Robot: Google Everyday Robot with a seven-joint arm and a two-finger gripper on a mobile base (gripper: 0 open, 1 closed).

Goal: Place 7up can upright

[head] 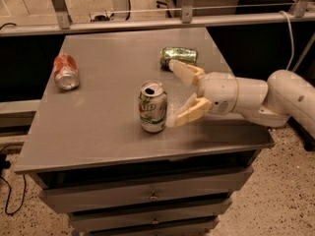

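Observation:
The 7up can [152, 107] stands upright on the grey table [98, 127], near its middle front. It is mostly white with a green band and an open silver top. My gripper [174, 93] is just right of the can, with the fingers spread wide and empty. The near finger [184, 114] lies close to the can's right side; I cannot tell if it touches. The white arm reaches in from the right.
A green can [178, 56] lies on its side at the back of the table, behind my gripper. A red-orange can [65, 71] lies on its side at the left. Drawers sit below the table top. A metal rail runs behind.

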